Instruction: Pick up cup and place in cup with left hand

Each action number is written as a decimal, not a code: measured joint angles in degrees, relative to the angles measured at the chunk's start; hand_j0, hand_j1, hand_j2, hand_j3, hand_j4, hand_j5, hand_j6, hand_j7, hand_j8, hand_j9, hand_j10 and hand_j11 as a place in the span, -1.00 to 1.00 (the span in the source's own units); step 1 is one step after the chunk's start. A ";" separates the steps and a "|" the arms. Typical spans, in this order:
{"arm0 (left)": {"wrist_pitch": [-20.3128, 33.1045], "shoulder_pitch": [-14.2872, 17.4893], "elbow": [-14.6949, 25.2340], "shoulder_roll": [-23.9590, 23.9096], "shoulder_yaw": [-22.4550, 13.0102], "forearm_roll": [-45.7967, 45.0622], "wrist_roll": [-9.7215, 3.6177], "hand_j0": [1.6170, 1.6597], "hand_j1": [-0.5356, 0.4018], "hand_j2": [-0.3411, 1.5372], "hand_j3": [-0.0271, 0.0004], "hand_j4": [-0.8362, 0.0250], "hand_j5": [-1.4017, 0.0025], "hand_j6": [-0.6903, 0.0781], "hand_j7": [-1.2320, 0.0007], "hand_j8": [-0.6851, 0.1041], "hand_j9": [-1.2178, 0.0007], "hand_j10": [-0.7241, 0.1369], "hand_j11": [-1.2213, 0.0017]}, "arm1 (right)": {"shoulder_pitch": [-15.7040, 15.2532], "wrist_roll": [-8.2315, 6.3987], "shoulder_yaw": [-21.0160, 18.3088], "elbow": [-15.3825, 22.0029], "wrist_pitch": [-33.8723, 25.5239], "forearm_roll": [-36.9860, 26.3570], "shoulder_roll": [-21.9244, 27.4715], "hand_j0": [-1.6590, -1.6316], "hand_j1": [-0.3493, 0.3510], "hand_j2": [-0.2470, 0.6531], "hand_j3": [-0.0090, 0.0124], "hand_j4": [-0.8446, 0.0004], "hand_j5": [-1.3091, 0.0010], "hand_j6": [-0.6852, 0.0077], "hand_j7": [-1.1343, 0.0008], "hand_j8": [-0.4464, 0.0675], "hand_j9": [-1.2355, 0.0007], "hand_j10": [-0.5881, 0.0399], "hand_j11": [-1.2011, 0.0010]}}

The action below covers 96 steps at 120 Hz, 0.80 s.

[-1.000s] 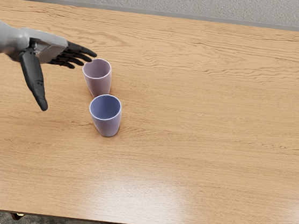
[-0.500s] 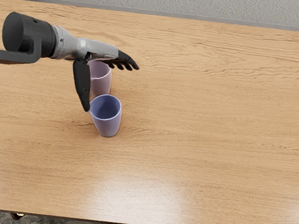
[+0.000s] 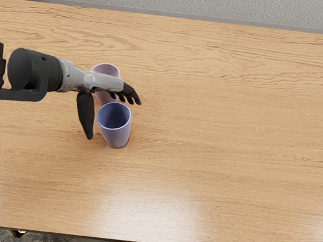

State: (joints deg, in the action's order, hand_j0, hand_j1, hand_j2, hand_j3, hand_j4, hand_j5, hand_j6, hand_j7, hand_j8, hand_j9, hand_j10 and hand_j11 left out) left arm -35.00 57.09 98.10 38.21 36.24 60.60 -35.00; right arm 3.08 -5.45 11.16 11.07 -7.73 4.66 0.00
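The left hand (image 3: 105, 83), fingers open, partly hides the pink cup (image 3: 106, 68); the blue cup (image 3: 116, 137) stands nearby.

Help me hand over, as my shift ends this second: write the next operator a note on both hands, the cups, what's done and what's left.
Left hand: open, above the pink cup and partly hiding it; thumb at the blue cup's left side, contact unclear.
Right hand: not in view.
Cups: both upright on the table, blue nearer the camera.
Done: hand at the cups; no grasp, no nesting.
Left: grasp one, probably blue, lift it, place it in the other, release.
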 joint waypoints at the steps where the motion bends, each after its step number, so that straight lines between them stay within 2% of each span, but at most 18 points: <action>1: 0.00 0.02 0.17 -0.03 0.01 0.06 0.00 0.92 0.30 -0.59 0.97 0.41 0.57 0.19 0.52 0.15 0.51 0.15 0.51 | 0.00 0.00 0.00 0.00 0.00 0.00 0.00 -0.93 -1.00 -0.45 -0.16 1.00 1.00 0.98 1.00 0.74 1.00 0.87 1.00; 21: 0.00 0.53 1.72 -0.95 -0.08 5.14 0.00 0.92 0.22 -0.58 0.97 0.33 0.51 0.11 0.44 0.06 0.44 0.07 0.44 | 0.00 0.00 0.00 0.00 0.00 0.00 0.00 -0.93 -1.00 -0.45 -0.16 1.00 1.00 0.98 1.00 0.74 1.00 0.87 1.00; 34: 0.25 -0.39 1.96 -0.92 -0.35 7.22 0.00 0.92 0.19 -0.58 0.97 0.30 0.49 0.08 0.42 0.04 0.41 0.04 0.41 | 0.00 0.00 0.00 0.00 0.00 0.00 0.00 -0.93 -1.00 -0.45 -0.16 1.00 1.00 0.98 1.00 0.74 1.00 0.87 1.00; 43: 1.96 -1.90 2.03 -3.12 -0.44 10.13 0.00 0.92 0.17 -0.58 0.97 0.29 0.48 0.06 0.41 0.02 0.40 0.03 0.40 | 0.00 0.00 0.00 0.00 0.00 0.00 0.00 -0.93 -1.00 -0.45 -0.16 1.00 1.00 0.98 1.00 0.74 1.00 0.87 1.00; 54: 4.96 -2.69 2.06 -3.32 -0.51 12.94 0.00 0.92 0.16 -0.58 0.97 0.28 0.47 0.05 0.40 0.01 0.39 0.02 0.40 | 0.00 0.00 0.00 0.00 0.00 0.00 0.00 -0.93 -1.00 -0.45 -0.16 1.00 1.00 0.98 1.00 0.74 1.00 0.87 1.00; 70: 6.54 -4.34 2.02 -4.31 -0.93 14.53 0.00 0.92 0.16 -0.57 0.97 0.27 0.47 0.05 0.40 0.01 0.39 0.02 0.39 | 0.00 0.00 0.00 0.00 0.00 0.00 0.00 -0.93 -1.00 -0.45 -0.16 1.00 1.00 0.98 1.00 0.74 1.00 0.87 1.00; 96: 7.44 -4.90 1.94 -4.38 -1.57 15.23 0.00 0.92 0.15 -0.57 0.97 0.27 0.46 0.04 0.39 0.00 0.38 0.01 0.38 | 0.00 0.00 0.00 0.00 0.00 0.00 0.00 -0.93 -1.00 -0.45 -0.16 1.00 1.00 0.98 1.00 0.74 1.00 0.87 1.00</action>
State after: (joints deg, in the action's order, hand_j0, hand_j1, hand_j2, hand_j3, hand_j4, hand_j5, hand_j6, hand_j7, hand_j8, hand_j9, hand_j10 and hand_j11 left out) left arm -27.56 52.19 100.04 33.84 34.67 75.83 -35.00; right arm 3.08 -5.45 11.16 11.07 -7.73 4.66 0.00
